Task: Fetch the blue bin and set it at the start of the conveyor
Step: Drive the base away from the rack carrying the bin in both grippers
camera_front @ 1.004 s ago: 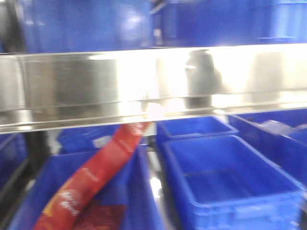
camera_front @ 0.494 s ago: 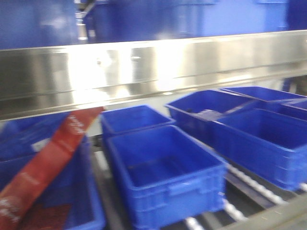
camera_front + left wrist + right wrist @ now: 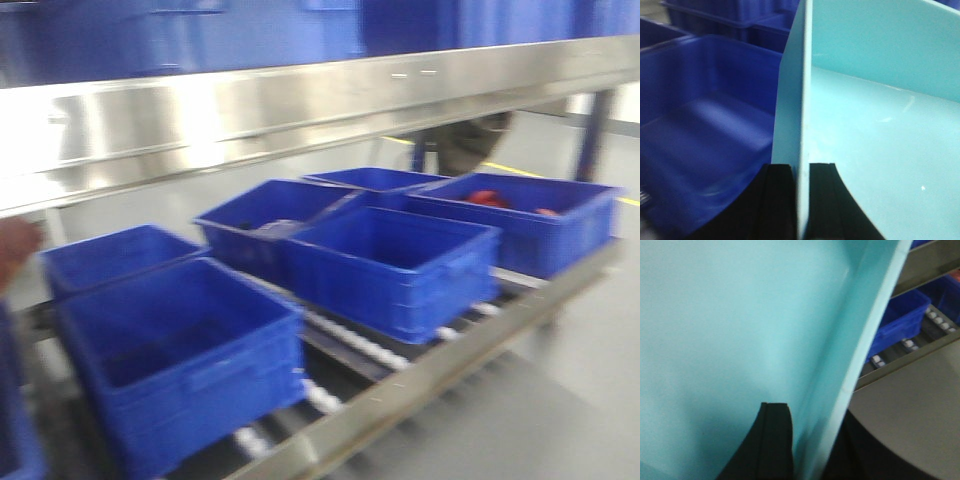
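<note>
The blue bin, a light cyan tub, fills the left wrist view [image 3: 875, 115] and the right wrist view [image 3: 740, 330]. My left gripper [image 3: 801, 167] is shut on its left wall, one black finger [image 3: 777, 200] outside and one inside. My right gripper [image 3: 807, 440] is shut on its right wall, one finger [image 3: 772, 440] inside the tub and the other outside behind the rim. The bin is out of sight in the front view. The conveyor start is not in view.
Several dark royal-blue bins [image 3: 390, 265] stand on a roller shelf [image 3: 400, 385] under a shiny steel rail [image 3: 300, 105]; one holds red items [image 3: 490, 198]. A dark blue bin [image 3: 700, 125] lies just left of the held tub. Grey floor [image 3: 910, 410] shows at the right.
The front view has swung to the right along the shelf: the blue bins slid left, the red packet almost left the frame, and the shelf's end and grey floor came into view.
</note>
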Controlling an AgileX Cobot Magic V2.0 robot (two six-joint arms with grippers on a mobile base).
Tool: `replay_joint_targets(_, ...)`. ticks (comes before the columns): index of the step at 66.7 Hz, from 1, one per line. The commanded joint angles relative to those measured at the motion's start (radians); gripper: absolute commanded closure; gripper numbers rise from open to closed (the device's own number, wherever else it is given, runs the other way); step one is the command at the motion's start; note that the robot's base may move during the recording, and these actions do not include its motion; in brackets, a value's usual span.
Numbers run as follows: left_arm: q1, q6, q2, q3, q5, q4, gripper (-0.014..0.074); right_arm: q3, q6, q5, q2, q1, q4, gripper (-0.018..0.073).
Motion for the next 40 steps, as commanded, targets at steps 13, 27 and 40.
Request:
replay_joint_targets(13, -0.005, -0.016, -0.017, -0.013, -0.062, -0.016, 0.0708, -0.006, -0.041, -0.079, -0.012, -0.001, -0.003, 0.0711)
replay_joint_targets(27, -0.005, -0.016, -0.017, -0.013, -0.062, -0.016, 0.0708, -0.006, -0.041, -0.079, -0.012, -0.001, -0.003, 0.0711)
replay_joint_targets(40, -0.005, -0.016, -0.017, -0.013, -0.062, -0.016, 0.0708, -0.006, -0.041, -0.079, -0.012, -0.001, -0.003, 0.0711)
